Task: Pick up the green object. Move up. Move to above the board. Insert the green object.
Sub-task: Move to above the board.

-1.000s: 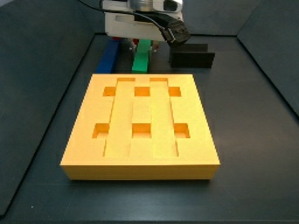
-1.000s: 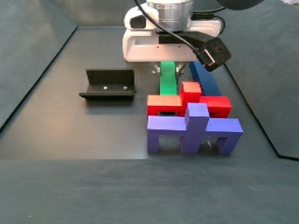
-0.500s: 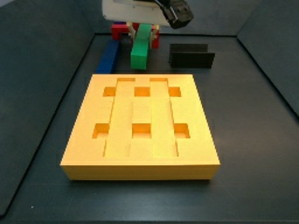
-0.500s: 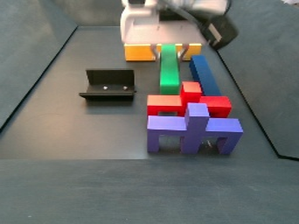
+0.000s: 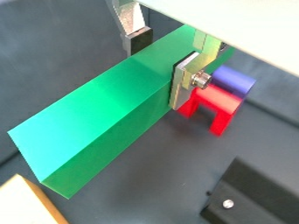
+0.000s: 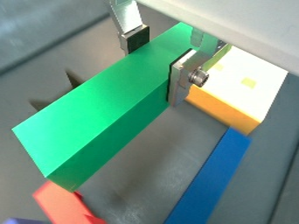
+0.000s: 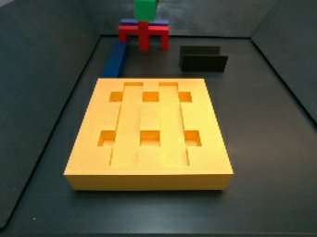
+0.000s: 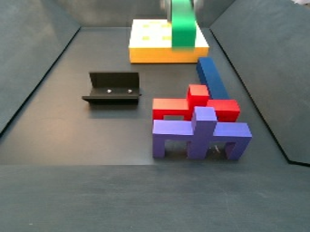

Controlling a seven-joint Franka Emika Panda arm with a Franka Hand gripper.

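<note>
Dark grey floor (image 8: 72, 136) lies under everything, and near the front in a side view stand a purple piece (image 8: 200, 136) and a red piece (image 8: 194, 101), with the black fixture (image 8: 112, 89) off to one side and a blue bar (image 8: 215, 77) running back toward the yellow board (image 8: 151, 45). Up in the air over the far end, the green object (image 8: 183, 23) hangs above the floor between the board and the red piece, and only its lower part shows in both side views. In both wrist views the gripper (image 5: 163, 54) has its two silver fingers (image 5: 187, 77) pressed on the long sides of the green object, squeezing it tight
</note>
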